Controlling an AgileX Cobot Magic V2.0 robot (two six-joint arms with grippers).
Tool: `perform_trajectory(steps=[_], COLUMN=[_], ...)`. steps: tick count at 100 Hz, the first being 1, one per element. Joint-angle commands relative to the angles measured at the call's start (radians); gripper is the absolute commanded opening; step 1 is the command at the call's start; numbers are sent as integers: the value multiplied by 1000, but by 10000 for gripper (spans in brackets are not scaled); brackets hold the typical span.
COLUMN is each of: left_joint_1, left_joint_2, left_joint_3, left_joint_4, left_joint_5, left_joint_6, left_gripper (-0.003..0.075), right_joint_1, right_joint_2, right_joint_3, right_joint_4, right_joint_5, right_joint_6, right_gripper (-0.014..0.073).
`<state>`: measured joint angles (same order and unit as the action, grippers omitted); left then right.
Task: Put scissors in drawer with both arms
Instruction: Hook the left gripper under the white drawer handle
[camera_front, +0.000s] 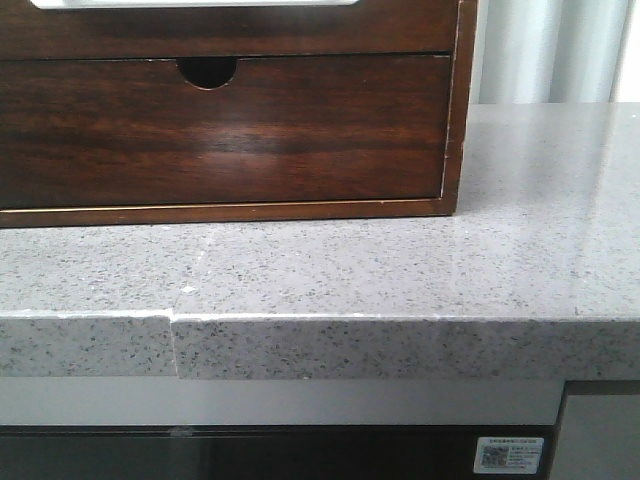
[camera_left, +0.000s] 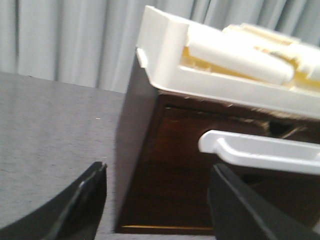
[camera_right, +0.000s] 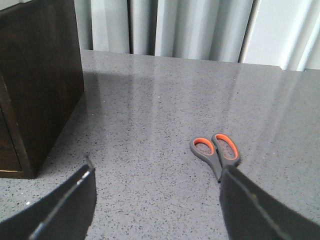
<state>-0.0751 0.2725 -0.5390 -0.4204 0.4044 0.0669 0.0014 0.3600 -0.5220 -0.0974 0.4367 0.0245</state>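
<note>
Both the left gripper (camera_left: 157, 200) and the right gripper (camera_right: 157, 200) have jaws spread wide, holding nothing.

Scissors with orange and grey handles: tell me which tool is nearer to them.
Right. The right tool hangs open short of the orange-and-grey-handled scissors on the grey countertop. The left tool faces the dark wooden cabinet, scissors not in its view.

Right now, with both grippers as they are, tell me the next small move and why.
Probably ease the right gripper forward and down over the scissors. They lie flat on the grey counter, untouched, orange-lined handles in plain view ahead of the open fingers. The left gripper is also open, facing the dark drawer with its white handle; that looks shut and ungrasped.
</note>
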Motion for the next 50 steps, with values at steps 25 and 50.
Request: perform_trajectory(steps=[25,50], left_joint_1=[-11,-11], left_joint_2=[110,237], left_joint_3=[23,20], left_joint_4=[-551,-839], left_joint_5=[-125,-81], left_joint_6=[-5,141], left_gripper=[371,372], right_joint_1=[-8,-8], right_joint_2=[15,15], right_joint_3=[-36,-36], right_joint_4=[-14,-14], right_joint_5=[-87,-87], right_joint_6=[-1,-1], right_gripper=[470,470])
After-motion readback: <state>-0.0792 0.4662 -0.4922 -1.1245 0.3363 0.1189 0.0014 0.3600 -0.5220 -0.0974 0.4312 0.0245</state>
